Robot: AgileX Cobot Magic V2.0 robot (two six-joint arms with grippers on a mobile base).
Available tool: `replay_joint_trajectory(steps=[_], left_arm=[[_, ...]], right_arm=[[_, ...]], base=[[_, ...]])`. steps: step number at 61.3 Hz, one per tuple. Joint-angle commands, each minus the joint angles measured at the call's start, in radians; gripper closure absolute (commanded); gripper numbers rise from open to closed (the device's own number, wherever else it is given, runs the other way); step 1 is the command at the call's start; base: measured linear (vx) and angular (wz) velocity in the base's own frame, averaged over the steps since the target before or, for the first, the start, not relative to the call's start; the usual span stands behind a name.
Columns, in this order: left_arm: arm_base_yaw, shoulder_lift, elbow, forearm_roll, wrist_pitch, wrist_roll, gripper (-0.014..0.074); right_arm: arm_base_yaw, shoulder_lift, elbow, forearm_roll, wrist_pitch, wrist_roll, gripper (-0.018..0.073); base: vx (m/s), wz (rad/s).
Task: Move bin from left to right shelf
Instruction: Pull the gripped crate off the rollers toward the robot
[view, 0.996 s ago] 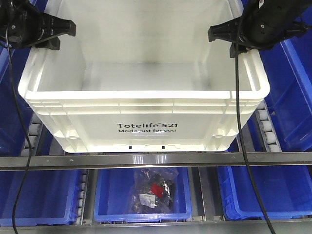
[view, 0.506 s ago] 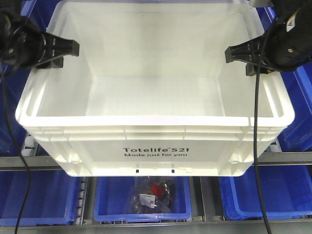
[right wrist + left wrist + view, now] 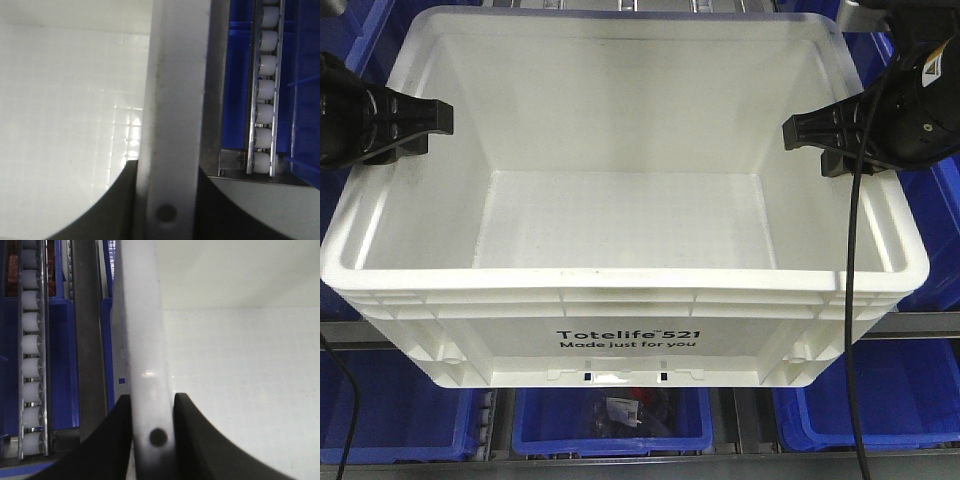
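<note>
The large white bin [image 3: 620, 340], printed "Totelife 521 Made just for you", fills the front view and is empty inside. Its front overhangs the grey shelf rail [image 3: 920, 325]. My left gripper [image 3: 430, 120] is shut on the bin's left rim, one black finger on each side of the white rim [image 3: 145, 365] in the left wrist view. My right gripper [image 3: 800, 135] is shut on the bin's right rim [image 3: 175, 100], the rim pinched between its two fingers in the right wrist view.
Blue plastic bins stand around the shelf: one below holds a bagged item [image 3: 620, 410], others at lower left [image 3: 390, 420], lower right [image 3: 880, 410] and right [image 3: 940, 200]. Roller tracks run beside the bin [image 3: 32, 350] [image 3: 265, 90].
The white bin has come toward the camera and lower in the view, out over the shelf rail, with both grippers holding its side rims and moving with it.
</note>
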Motion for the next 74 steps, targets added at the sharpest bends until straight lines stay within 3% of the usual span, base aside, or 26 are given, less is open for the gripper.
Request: replay_joint_trajectory(steps=[1,74], left_arm=[[-0.003,-0.037,-0.037,0.039,-0.106,0.019,0.0497],[-0.003,-0.037,-0.037,0.039,-0.106,0.019,0.0497]], right_arm=[[-0.004,-0.047,-0.036,-0.044,-0.065,-0.016,0.0536],[-0.005,-0.047,-0.036,-0.044,-0.061,-0.016,0.0536]], base=[[0.00,0.00],[0.00,0.00]])
